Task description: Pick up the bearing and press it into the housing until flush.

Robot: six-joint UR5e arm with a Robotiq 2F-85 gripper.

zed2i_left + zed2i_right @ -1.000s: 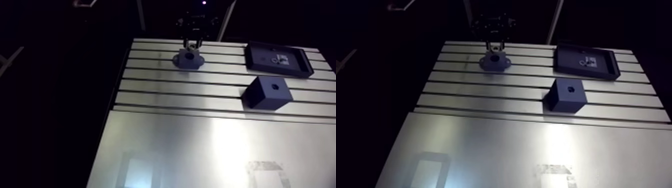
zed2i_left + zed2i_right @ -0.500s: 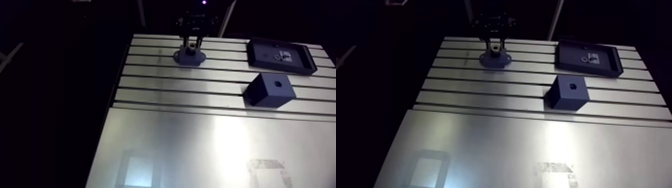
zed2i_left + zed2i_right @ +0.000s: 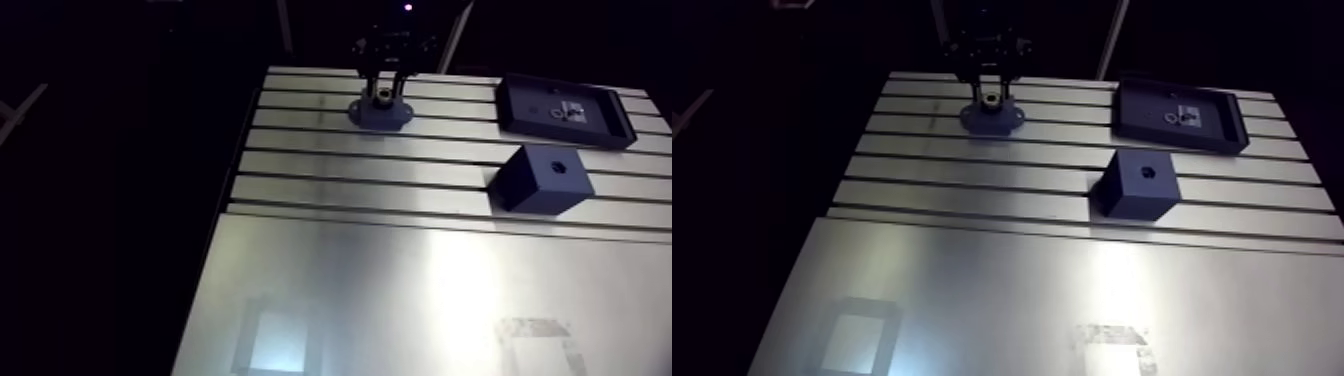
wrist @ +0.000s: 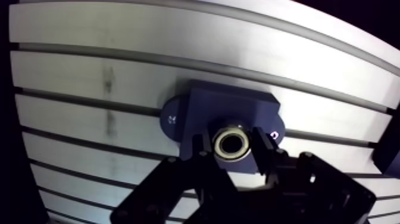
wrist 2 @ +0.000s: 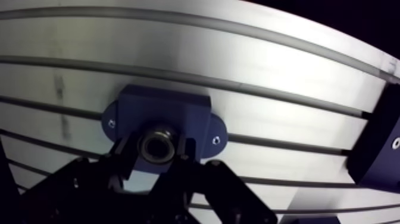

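Two fingers [image 4: 262, 154] of the gripper [image 4: 231, 144] are closed on the bearing [image 4: 231, 143]. One finger sits on each side of its outer ring, and they are parted only by the bearing's own width. The wrist view shows this grip clearly.

Position: the bearing is held directly over the dark blue housing [image 4: 238, 110], between the two flange ears. The housing stands on the slotted tabletop [image 4: 89, 77] near its far edge.

Status, as judged from the room:
1. Pick-up: done. The bearing is in the grip.
2. Alignment: appears done. The bearing sits at the mouth of the bore.
3. Pressing: not confirmed. The fingers hide the rim, so it cannot be told whether the ring has entered the bore or how deep.
4. Left to do: press down until flush, then release.

Other items, arm view:
- A dark block [image 3: 545, 177] with a hole in its top face lies at about four o'clock from the housing, well apart.
- A dark tray [image 3: 560, 138] holding small ring-like parts lies at about three o'clock.

Markings: no brand or label can be read. Pale specks on the flange ears look like screw holes, not writing. A pale broken square [image 3: 535, 335] on the near tabletop carries no legible letters.
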